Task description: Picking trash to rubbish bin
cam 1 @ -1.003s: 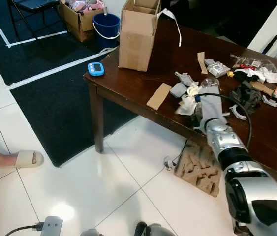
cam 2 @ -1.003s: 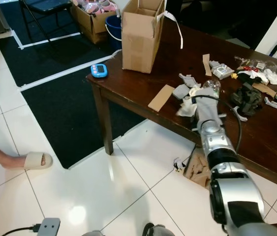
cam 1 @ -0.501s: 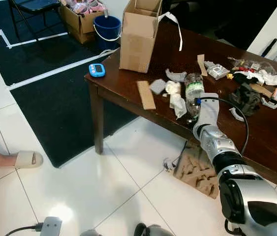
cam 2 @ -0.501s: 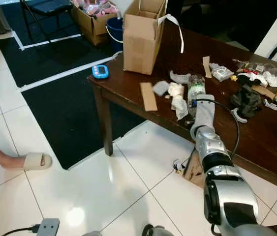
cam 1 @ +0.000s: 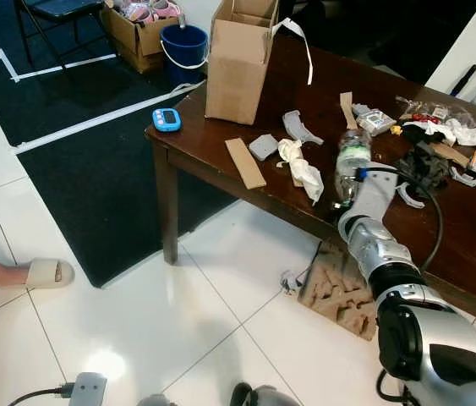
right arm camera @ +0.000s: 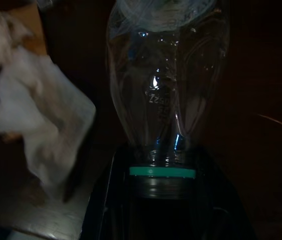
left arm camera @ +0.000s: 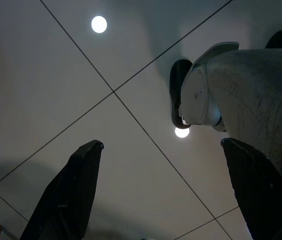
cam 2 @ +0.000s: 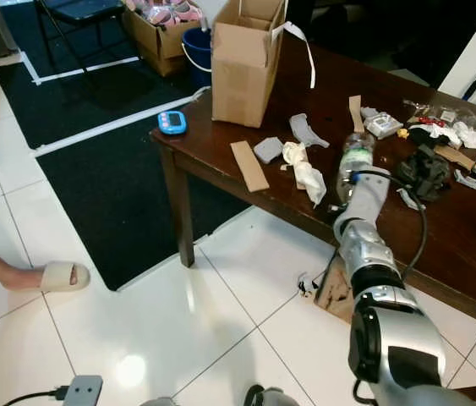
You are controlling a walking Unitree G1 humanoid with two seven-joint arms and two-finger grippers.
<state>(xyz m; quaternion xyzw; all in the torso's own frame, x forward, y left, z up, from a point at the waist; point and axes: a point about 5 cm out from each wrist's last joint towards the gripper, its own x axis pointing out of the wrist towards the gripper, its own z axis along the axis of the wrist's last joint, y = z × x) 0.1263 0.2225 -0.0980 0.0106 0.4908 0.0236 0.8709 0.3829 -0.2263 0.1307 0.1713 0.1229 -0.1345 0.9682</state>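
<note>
Bottle [cam 1: 352, 162] near front table [cam 1: 221, 152] edge, beside tissue [cam 1: 303, 172]; open tile floor [cam 1: 136, 313] below. Clear, crumpled, green neck ring. Right gripper [right arm camera: 163, 200] clamped on bottle neck. Left gripper [left arm camera: 161, 195] spread apart, idle.

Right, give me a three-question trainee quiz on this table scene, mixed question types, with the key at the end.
1. True or false: the right tool has the plastic bottle by its neck.
2. Multiple choice: which of these lies nearest the cardboard strip on the table? A) the small grey piece B) the blue timer C) the blue bucket
3. Fill in: the left tool hangs over the tiled ____.

Key: 1 true, the bottle's green-ringed neck sits between the fingers in the right wrist view. 2 A. 3 floor.
</note>
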